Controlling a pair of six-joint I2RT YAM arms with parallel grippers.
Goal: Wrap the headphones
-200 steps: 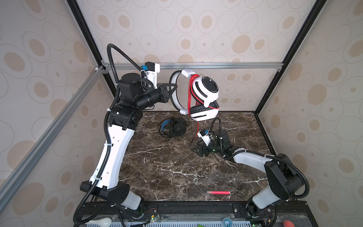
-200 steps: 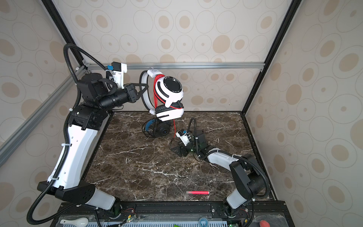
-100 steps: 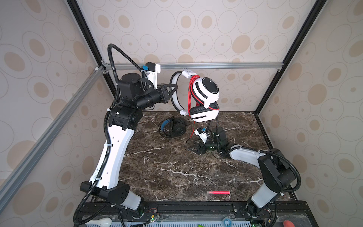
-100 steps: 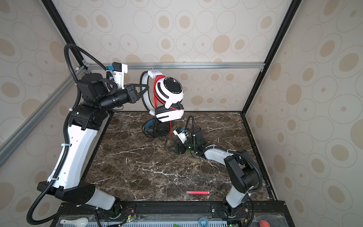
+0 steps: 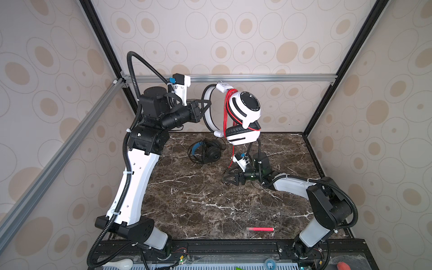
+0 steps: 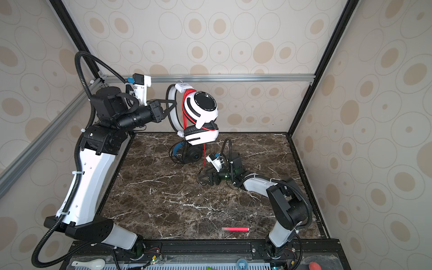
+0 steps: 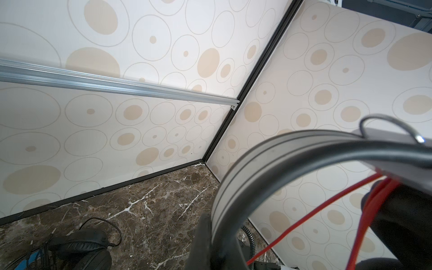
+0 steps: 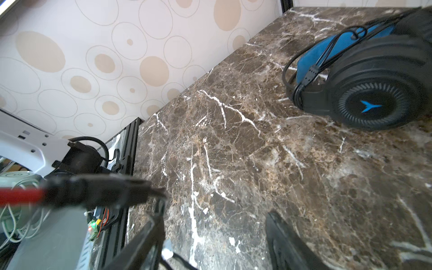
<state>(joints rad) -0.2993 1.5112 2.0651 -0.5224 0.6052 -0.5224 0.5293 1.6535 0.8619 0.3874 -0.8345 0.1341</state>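
Jaws: left gripper clenched on headband of white headset, held aloft; right gripper spread, apparently nothing pinched. Step: winding red cable, several turns on. Loose tail hangs beside right jaws, plug near one finger. Next: grab tail, another loop. Black headset lies beyond them.

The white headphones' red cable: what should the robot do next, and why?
Probably the right end effector should close on the dangling red cable tail: its jaws stand open near it, while the left end effector holds the white headphones aloft.
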